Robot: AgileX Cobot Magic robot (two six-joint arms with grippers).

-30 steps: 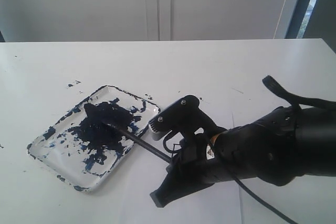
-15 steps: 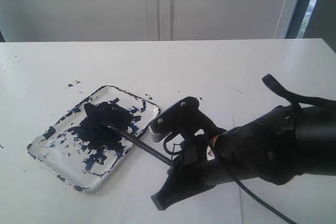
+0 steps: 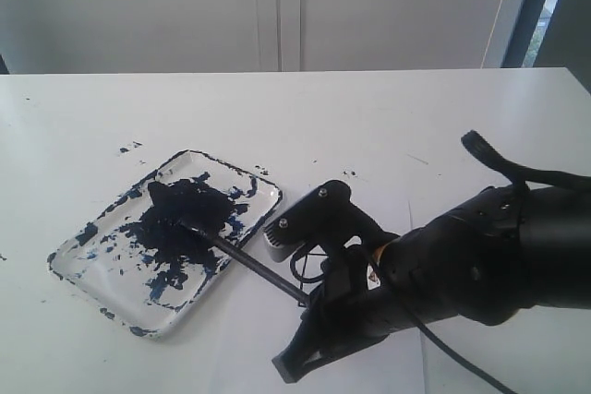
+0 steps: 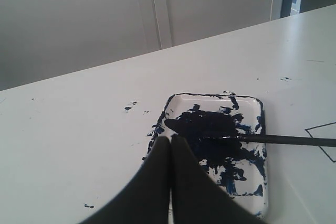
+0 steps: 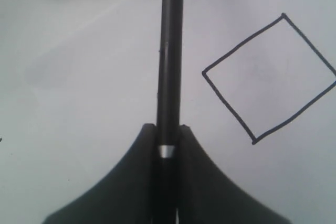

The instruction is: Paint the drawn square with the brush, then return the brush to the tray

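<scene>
My right gripper [image 5: 167, 129] is clamped on the brush [image 5: 170, 51], the jaws closed around the black handle right at its pale band. The handle slants across the white table [image 3: 369, 117] from my grip to the tray [image 3: 235, 171]. Its tip lies in the big dark blue blob [image 3: 180, 219] in the middle of the tray, and the shaft crosses the tray's near rim.

The drawn square [image 5: 270, 77] sits just beside the handle on the paper. Its black outline is intact and its inside is blank white. In the exterior view my right arm hides it.

My left gripper [image 4: 170, 139] hovers apart from the tray, its jaws pressed together and holding nothing. Paint specks dot the table around the tray.
</scene>
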